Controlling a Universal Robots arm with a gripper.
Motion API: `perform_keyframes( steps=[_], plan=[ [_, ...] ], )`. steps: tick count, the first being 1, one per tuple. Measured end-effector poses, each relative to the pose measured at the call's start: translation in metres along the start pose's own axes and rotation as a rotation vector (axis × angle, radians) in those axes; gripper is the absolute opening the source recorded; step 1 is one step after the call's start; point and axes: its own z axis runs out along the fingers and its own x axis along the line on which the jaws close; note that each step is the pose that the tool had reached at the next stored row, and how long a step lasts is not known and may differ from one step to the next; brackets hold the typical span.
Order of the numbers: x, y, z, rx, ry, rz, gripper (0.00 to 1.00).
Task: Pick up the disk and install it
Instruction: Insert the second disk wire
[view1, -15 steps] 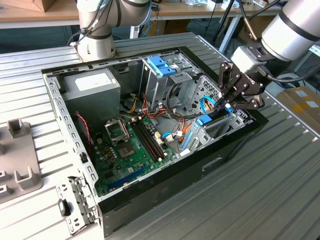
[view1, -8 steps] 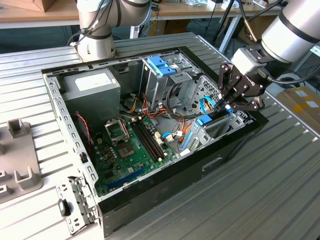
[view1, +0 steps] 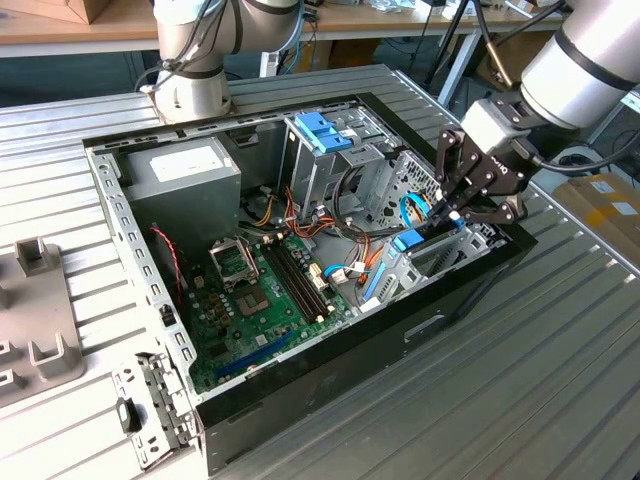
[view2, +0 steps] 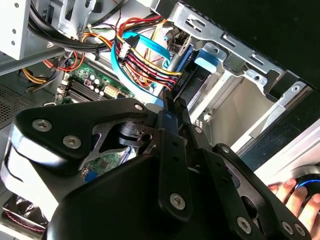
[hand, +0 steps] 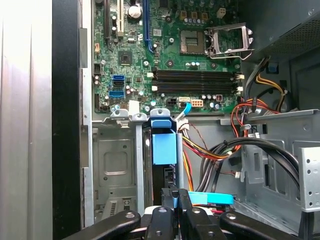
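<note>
- My gripper (view1: 452, 212) is hanging inside the open computer case (view1: 160, 300), at its drive bay; my jaws are pressing together on the blue edge of the disk (hand: 164, 142)
- The disk is sitting upright in the metal bay (hand: 115, 165), beside the motherboard (view1: 255, 290); a hand (view2: 295, 192) is resting outside the case

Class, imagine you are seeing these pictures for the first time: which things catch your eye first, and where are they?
The open computer case on the ribbed metal table, its green motherboard exposed. The black gripper reaches in at the exterior view's right, above the blue-framed disk standing in its bay. A blue handle tops the drive cage.
</note>
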Motion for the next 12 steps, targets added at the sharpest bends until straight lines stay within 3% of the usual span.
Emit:
perform_keyframes(
  steps=[12],
  plan=[
    [-0.0008,-0.0028,0.0014,-0.0005,-0.0009,-0.004,0.16]
  ],
)
